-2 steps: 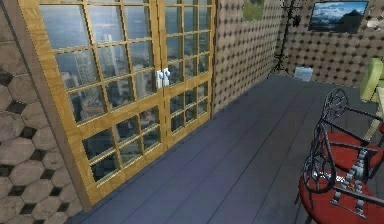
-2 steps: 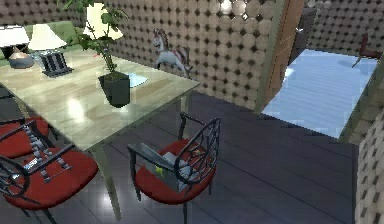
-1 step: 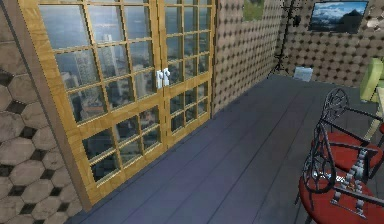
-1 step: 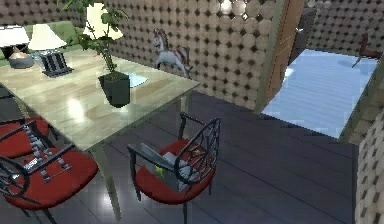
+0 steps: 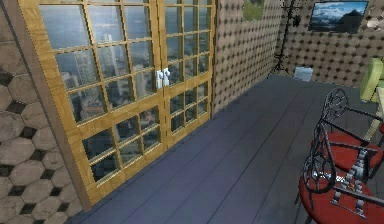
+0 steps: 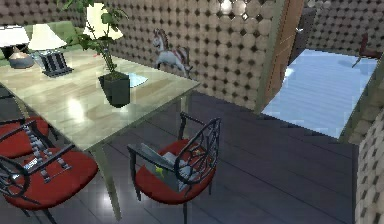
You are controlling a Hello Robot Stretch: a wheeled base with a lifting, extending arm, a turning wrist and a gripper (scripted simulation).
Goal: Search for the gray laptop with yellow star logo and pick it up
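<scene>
Here, one table (image 6: 80,108), one potted plant (image 6: 116,86), perhaps three lamps (image 6: 45,38), three red chairs (image 6: 72,178); gripper's state I cannot tell.

A pale wooden desk (image 6: 80,108) takes up the left half, its top shiny. On it a leafy plant (image 6: 105,35) stands upright in a dark square pot (image 6: 116,88) near the right end. A lamp with a white shade (image 6: 45,38) stands at the far left corner, with a dark boxy object (image 6: 55,63) just beside it. A toy rocking horse (image 6: 168,52) is at the desk's far edge, against the dotted brown wall (image 6: 225,50). Three black metal chairs with red cushions stand on the dark plank floor (image 6: 270,175). The middle chair (image 6: 185,165) carries some flat, book-like items (image 6: 170,160); the left chair (image 6: 40,170) is tucked under the desk. At the right, a wooden door frame (image 6: 282,50) borders a room with a pale blue floor (image 6: 325,90).
</scene>
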